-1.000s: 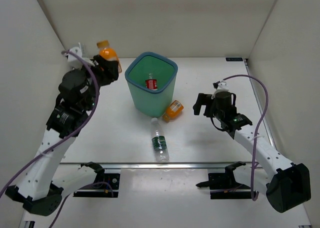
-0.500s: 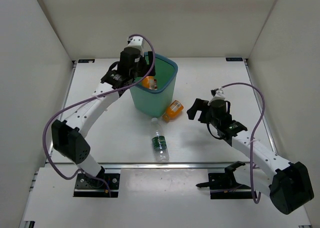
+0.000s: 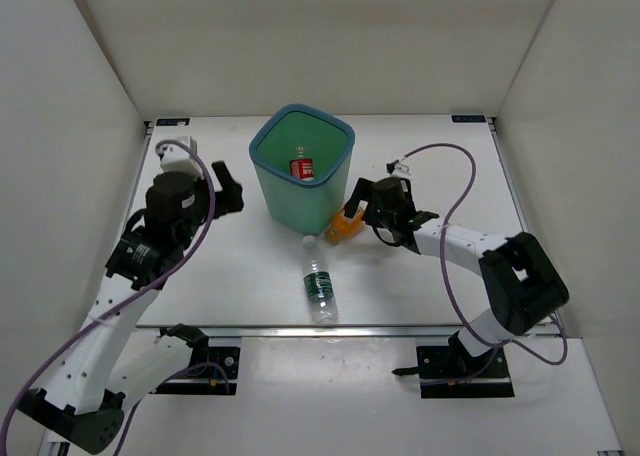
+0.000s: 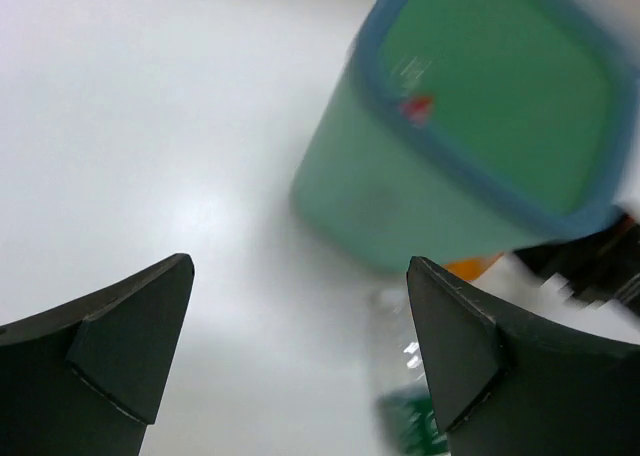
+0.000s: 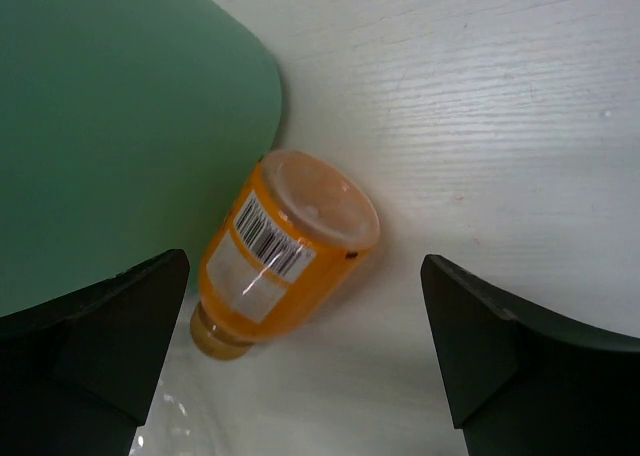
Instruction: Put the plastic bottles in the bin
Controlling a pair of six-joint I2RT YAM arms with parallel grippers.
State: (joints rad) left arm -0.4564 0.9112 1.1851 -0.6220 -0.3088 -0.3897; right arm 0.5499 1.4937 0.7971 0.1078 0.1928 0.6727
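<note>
Orange-filled small plastic bottle [image 5: 285, 241] lies on its side on the white table [image 5: 480, 96], at the foot of the tall teal-green plastic bin [image 5: 110, 106]. Touching the wall or just beside it: cannot tell.

Right gripper [image 5: 305, 266] hangs over the bottle, jaws spread wide, nothing held.

Left gripper [image 4: 300, 276] likewise gapes, empty, left of the bin.

Red-labelled clear bottle [image 3: 303, 167] sits inside the bin. Green-labelled clear bottle [image 3: 319, 283] lies on the table nearby.

Judgement: the step in hand is picking up the orange bottle. Room is scant on the bin side. Descend straight, close across the labelled body rather than the cap end, and avoid shoving the bin.
</note>
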